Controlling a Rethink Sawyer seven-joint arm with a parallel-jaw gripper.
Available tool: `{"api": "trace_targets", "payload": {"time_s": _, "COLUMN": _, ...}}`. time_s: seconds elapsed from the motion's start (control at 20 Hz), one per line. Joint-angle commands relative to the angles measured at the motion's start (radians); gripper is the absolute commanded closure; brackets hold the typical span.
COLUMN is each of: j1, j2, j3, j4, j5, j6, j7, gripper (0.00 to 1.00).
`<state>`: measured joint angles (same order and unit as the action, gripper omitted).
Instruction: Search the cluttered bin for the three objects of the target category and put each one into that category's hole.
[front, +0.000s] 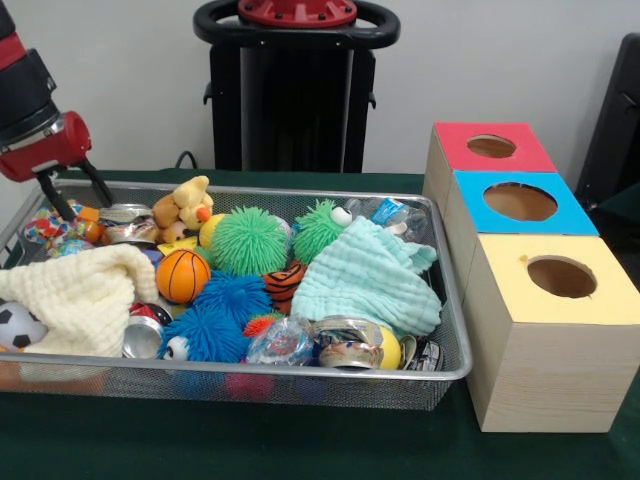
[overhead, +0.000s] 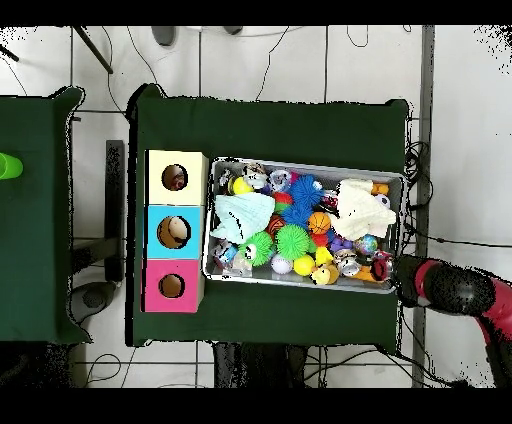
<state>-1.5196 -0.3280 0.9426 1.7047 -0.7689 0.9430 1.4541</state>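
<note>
Front view is showing you the gripper (front: 70, 195) hanging at the far left corner of the mesh bin (front: 455, 368), its two dark fingers (front: 97, 183) spread apart with nothing between them, tips sitting just above a colourful speckled ball (front: 48, 226) and a crushed can (front: 120, 213). You are not being told which category is the target, so you are choosing blind among balls, cans and soft toys; the three holes are waiting in the red box (front: 487, 149), blue box (front: 520, 204) and yellow box (front: 552, 278), well apart from the gripper on the opposite side of the bin. The main risk you are facing is the fingers coming down in that crowded corner and catching the wire rim or the cream cloth (front: 80, 295) beside them, which could drag the cloth and bury smaller items further. The spiky green ball (front: 248, 240) and spiky blue ball (front: 232, 298) are looking soft and likely to squash out of a pinch, while the orange basketball (front: 183, 275) is probably smooth enough to slip. The overhead view is placing the arm (overhead: 450, 290) outside the bin's corner, so a long carry across the clutter is lying ahead, and a loosely held item could be dropping back among the mint cloth (front: 368, 280) and the bottle (front: 390, 212).
</note>
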Motion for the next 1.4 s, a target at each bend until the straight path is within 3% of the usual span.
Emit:
{"api": "trace_targets", "payload": {"time_s": 0.05, "j1": 0.021, "j2": 0.018, "j3": -0.003, "j4": -0.112, "j5": -0.012, "j6": 0.033, "j7": -0.336, "gripper": 0.0}}
{"api": "trace_targets", "payload": {"time_s": 0.75, "j1": 0.012, "j2": -0.017, "j3": 0.007, "j4": -0.048, "j5": -0.058, "j6": -0.05, "j7": -0.307, "gripper": 0.0}}
{"api": "trace_targets", "payload": {"time_s": 1.15, "j1": 0.014, "j2": -0.002, "j3": 0.019, "j4": -0.12, "j5": -0.046, "j6": -0.004, "j7": -0.385, "gripper": 0.0}}
{"api": "trace_targets", "payload": {"time_s": 1.4, "j1": 0.015, "j2": -0.007, "j3": 0.027, "j4": -0.135, "j5": -0.072, "j6": -0.036, "j7": -0.406, "gripper": 0.0}}
